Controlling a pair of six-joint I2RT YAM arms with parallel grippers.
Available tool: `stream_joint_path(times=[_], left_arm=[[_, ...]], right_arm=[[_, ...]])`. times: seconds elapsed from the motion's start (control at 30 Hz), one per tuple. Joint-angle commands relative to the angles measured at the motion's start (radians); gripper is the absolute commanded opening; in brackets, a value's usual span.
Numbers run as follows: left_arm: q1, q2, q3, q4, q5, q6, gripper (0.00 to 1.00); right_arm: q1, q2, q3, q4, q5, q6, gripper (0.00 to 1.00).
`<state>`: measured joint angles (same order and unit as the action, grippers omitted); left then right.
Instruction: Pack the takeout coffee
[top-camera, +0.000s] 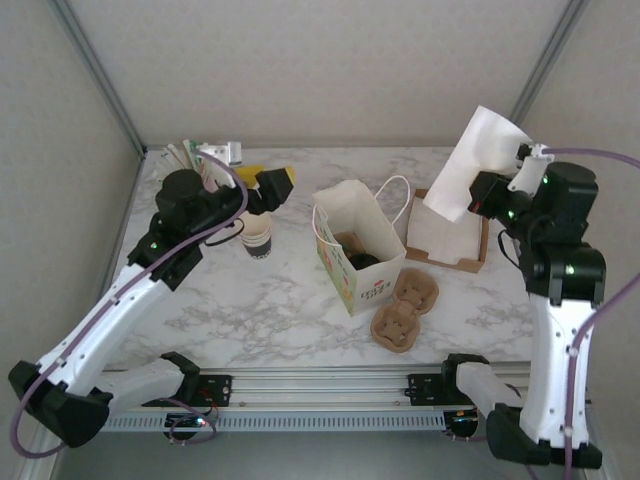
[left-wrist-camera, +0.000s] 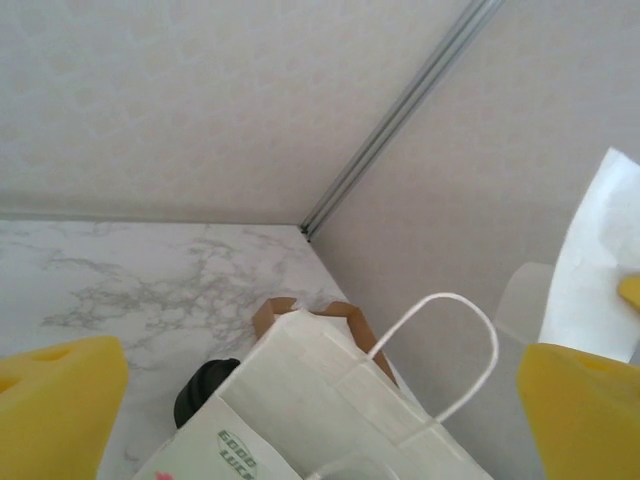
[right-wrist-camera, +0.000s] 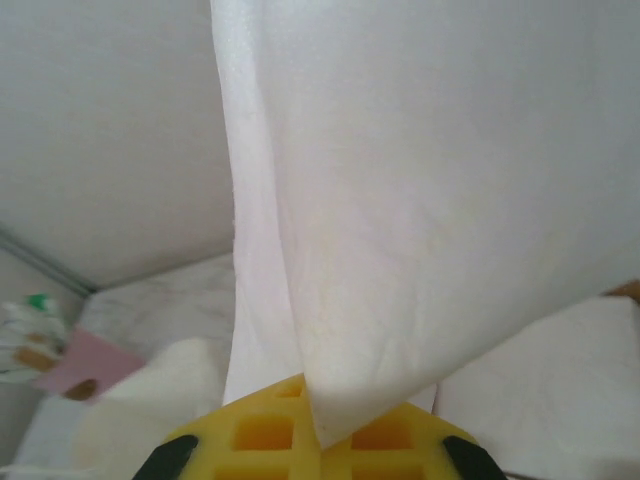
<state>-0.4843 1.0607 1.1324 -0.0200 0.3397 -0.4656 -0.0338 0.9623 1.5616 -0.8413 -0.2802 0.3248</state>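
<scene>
The takeout coffee (top-camera: 362, 259) sits down inside the white paper bag (top-camera: 365, 235), which stands open-mouthed near the middle of the table. From the top view I see only its dark round lid, facing up toward the camera. So its long axis seems to run straight up and down, though the bag hides its wall and I cannot be sure. In my left wrist view a black rounded shape (left-wrist-camera: 205, 392) peeks past the bag's edge, and I cannot tell whether it is that lid.

My left gripper (top-camera: 280, 185) hangs above the table just left of the bag, spread wide and holding nothing, its yellow fingers (left-wrist-camera: 60, 400) at the two sides of the view. My right gripper (top-camera: 480, 196) is pressed together on a white napkin (top-camera: 475, 160), lifted over the cardboard napkin tray (top-camera: 478, 262) to the right of the bag.

An open banded cup (top-camera: 258, 238) stands below my left gripper. One brown two-cup pulp carrier lies at the front right of the bag. Small packets and sticks (top-camera: 205, 155) crowd the far left corner.

The table (top-camera: 300, 300) is white marble with grey veins. Pale panels wall it in on three sides, joined by metal corner posts (top-camera: 95, 70).
</scene>
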Motion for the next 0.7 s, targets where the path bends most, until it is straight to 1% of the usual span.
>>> stream_joint_path(times=[0.0, 0.13, 0.23, 0.33, 0.4, 0.47, 0.57, 0.67], left_arm=[[-0.011, -0.071, -0.039, 0.01, -0.014, 0.025, 1.0], [-0.013, -0.151, -0.081, 0.041, -0.027, 0.039, 1.0], [-0.013, -0.208, -0.127, 0.089, -0.026, 0.046, 1.0], [-0.013, -0.235, -0.156, 0.102, -0.034, 0.047, 1.0], [-0.013, -0.234, -0.164, 0.098, -0.043, 0.047, 1.0], [-0.013, -0.227, -0.169, 0.093, -0.052, 0.044, 1.0], [-0.013, -0.205, -0.161, 0.08, -0.061, 0.041, 1.0], [-0.013, -0.18, -0.146, 0.062, -0.07, 0.041, 1.0]], right_arm=[[0.008, -0.057, -0.028, 0.106, -0.171, 0.06, 0.0], [0.009, -0.124, -0.099, 0.232, -0.323, 0.148, 0.0], [0.022, -0.136, -0.147, 0.311, -0.426, 0.201, 0.0], [0.065, -0.129, -0.182, 0.362, -0.469, 0.225, 0.0], [0.112, -0.11, -0.186, 0.366, -0.468, 0.214, 0.0], [0.18, -0.082, -0.175, 0.349, -0.443, 0.186, 0.0], [0.312, -0.026, -0.141, 0.303, -0.368, 0.12, 0.0], [0.434, 0.036, -0.1, 0.243, -0.246, 0.05, 0.0]])
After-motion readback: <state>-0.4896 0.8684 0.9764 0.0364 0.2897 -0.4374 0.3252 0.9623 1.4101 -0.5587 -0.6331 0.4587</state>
